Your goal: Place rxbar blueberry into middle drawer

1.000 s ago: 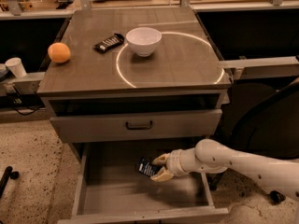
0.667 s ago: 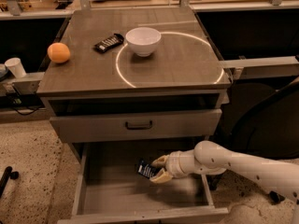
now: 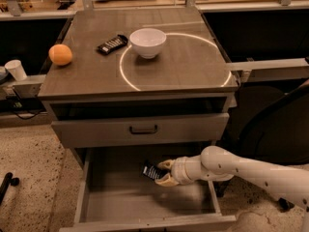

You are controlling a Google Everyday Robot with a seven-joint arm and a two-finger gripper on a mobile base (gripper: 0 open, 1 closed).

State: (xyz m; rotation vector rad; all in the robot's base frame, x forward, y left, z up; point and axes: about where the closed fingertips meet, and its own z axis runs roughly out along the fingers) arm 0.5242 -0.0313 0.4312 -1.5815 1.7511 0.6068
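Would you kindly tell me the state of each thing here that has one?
lower drawer: pulled open
upper drawer: shut
snack bar: being released in the lower drawer
gripper: over the lower drawer, opening to release the snack bar
bowl: upright

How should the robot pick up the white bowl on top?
Probably take the white bowl by its rim, coming straight down from above, one finger inside and one outside: it stands upright with its thin edge open to the top. The gripper is low in the middle drawer, opening to release the rxbar blueberry.
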